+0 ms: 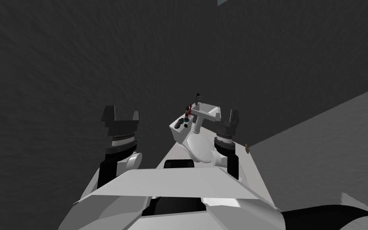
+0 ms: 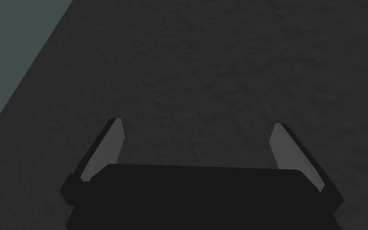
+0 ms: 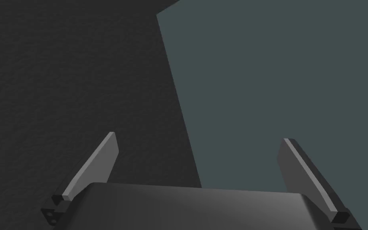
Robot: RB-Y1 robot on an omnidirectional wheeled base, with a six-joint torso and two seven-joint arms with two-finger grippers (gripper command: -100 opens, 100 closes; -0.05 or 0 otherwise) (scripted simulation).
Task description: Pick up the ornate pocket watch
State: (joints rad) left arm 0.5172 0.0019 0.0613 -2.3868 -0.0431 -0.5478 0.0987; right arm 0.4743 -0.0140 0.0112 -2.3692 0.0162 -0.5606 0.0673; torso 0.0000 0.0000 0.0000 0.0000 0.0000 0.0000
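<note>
Ahead of me stands a white toilet (image 1: 197,148), and several small things lie on its tank lid (image 1: 178,128). One of them is a small dark round object (image 1: 186,125); it is too small to tell whether it is the pocket watch. My left gripper (image 1: 120,114) is raised to the left of the toilet, open and holding nothing. My right gripper (image 1: 226,115) is raised to the right of the sink, also open and holding nothing. In the wrist views the left gripper (image 2: 197,129) and the right gripper (image 3: 199,139) face dark walls.
A white pedestal sink (image 1: 206,111) with a dark faucet (image 1: 197,97) stands just behind the toilet. A small red and dark item (image 1: 187,110) stands on the tank lid. A lighter grey wall (image 1: 331,151) with a small brown knob (image 1: 246,149) rises at the right.
</note>
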